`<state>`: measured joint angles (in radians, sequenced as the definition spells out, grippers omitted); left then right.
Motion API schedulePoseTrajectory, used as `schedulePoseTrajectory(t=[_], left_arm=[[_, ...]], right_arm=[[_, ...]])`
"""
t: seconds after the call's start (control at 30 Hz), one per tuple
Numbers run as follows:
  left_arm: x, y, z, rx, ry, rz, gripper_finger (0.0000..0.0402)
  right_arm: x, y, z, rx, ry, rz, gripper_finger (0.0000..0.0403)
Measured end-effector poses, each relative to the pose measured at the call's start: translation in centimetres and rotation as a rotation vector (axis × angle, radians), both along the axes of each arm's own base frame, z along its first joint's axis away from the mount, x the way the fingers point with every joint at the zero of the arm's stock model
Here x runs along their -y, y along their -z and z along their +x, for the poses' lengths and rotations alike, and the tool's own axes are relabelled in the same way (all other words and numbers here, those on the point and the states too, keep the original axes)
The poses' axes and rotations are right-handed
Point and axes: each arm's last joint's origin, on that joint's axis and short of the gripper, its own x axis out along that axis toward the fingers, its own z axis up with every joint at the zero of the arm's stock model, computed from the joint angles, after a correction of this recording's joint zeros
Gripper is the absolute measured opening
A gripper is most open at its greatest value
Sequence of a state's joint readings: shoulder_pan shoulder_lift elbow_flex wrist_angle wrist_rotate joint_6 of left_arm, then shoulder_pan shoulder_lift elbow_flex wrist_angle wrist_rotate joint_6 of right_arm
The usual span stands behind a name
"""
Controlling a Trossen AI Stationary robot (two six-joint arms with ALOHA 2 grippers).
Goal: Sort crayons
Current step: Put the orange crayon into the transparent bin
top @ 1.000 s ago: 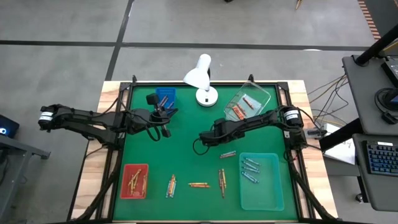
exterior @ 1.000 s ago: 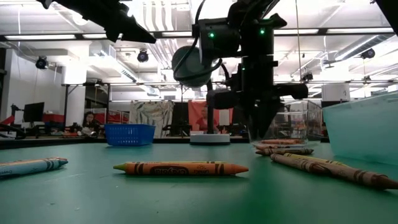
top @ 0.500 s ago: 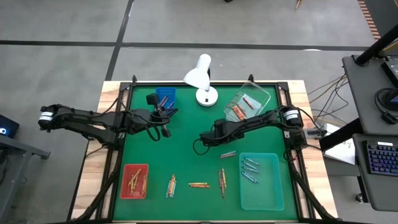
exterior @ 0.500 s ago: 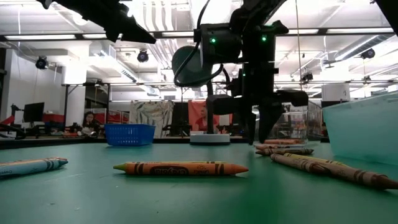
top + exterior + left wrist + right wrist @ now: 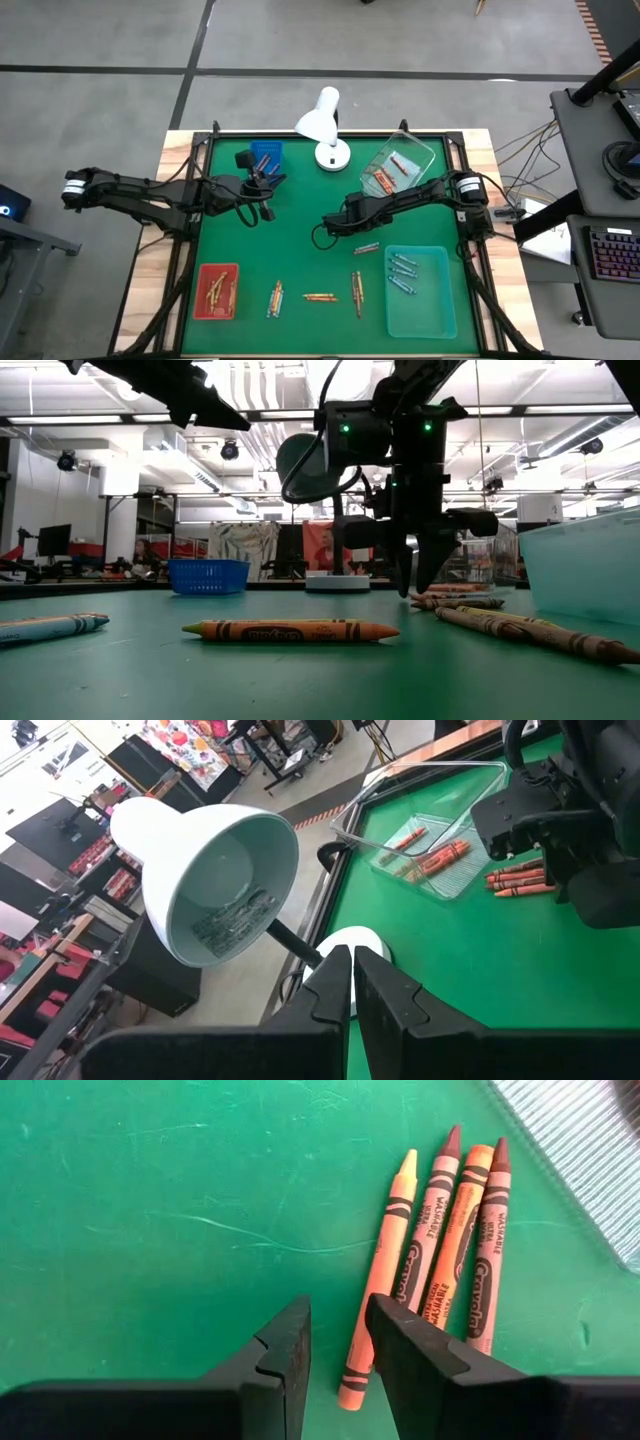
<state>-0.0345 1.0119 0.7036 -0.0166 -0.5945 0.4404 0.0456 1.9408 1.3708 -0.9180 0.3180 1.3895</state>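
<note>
The right hand [image 5: 335, 1345], fingers slightly apart and empty, has dropped and shifted a little toward four orange-brown wax crayons [image 5: 440, 1260] lying together on the green counter [image 5: 150, 1200], suggesting a grasp follows.

High view straight down over the whole green table [image 5: 300, 250], low view level from its near edge facing the room, wrist views close past their fingers, left wrist and high sharing the lamp [image 5: 215, 885].
</note>
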Motion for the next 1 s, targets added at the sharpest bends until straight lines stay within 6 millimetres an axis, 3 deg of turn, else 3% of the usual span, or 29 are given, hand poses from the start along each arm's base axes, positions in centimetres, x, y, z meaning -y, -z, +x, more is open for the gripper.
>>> schedulePoseTrajectory(t=[0.37,1.0], left_arm=[[0.0,-0.01,0.0,-0.002,0.002,0.006,0.0],[0.0,-0.01,0.0,0.0,0.0,0.001,0.0]], right_arm=[[0.15,-0.53,0.19,-0.004,0.001,-0.02,0.01],[0.22,0.28,-0.33,-0.019,0.008,-0.023,0.01]])
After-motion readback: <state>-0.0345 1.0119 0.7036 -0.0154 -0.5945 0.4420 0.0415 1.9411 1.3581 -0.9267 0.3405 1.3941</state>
